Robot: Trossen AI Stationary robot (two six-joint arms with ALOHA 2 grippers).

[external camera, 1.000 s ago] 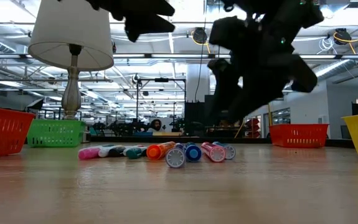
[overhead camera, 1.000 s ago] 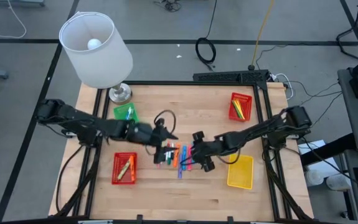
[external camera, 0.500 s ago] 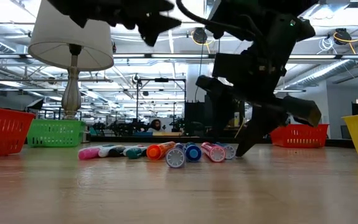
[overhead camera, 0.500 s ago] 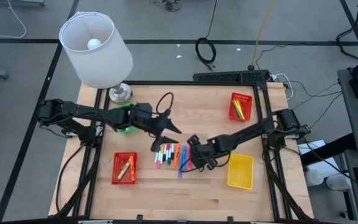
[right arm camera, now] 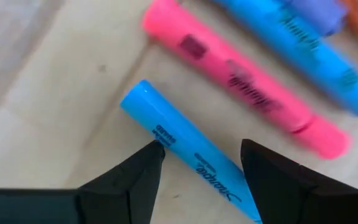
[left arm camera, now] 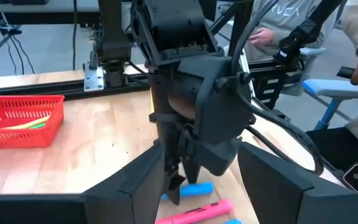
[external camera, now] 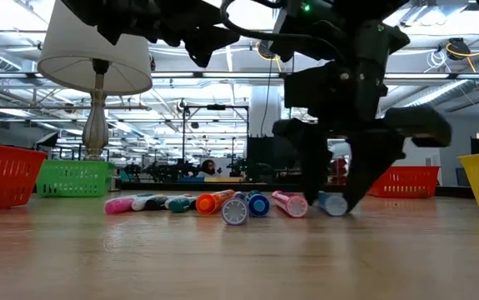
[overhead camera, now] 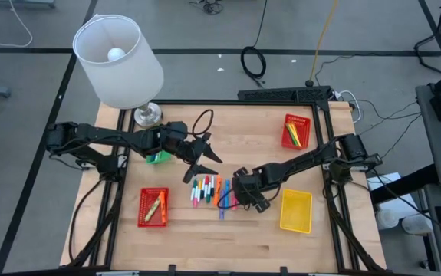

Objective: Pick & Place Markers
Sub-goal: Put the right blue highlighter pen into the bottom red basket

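Right gripper [right arm camera: 197, 165] has dropped onto the marker row mid-table, jaws spread astride 1 light-blue marker [right arm camera: 188, 152], not yet clenched; left gripper [overhead camera: 197, 157], spread and empty, has lifted clear.

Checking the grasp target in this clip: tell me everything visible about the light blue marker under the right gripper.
The light blue marker is a smooth, plastic-looking highlighter with dark print along its barrel and a flat, rounded end. It lies flat on the wooden table, at the edge of the marker row, angled away from the pink marker beside it without touching it. The right gripper is open, one finger on each side of the barrel, not yet closed on it.
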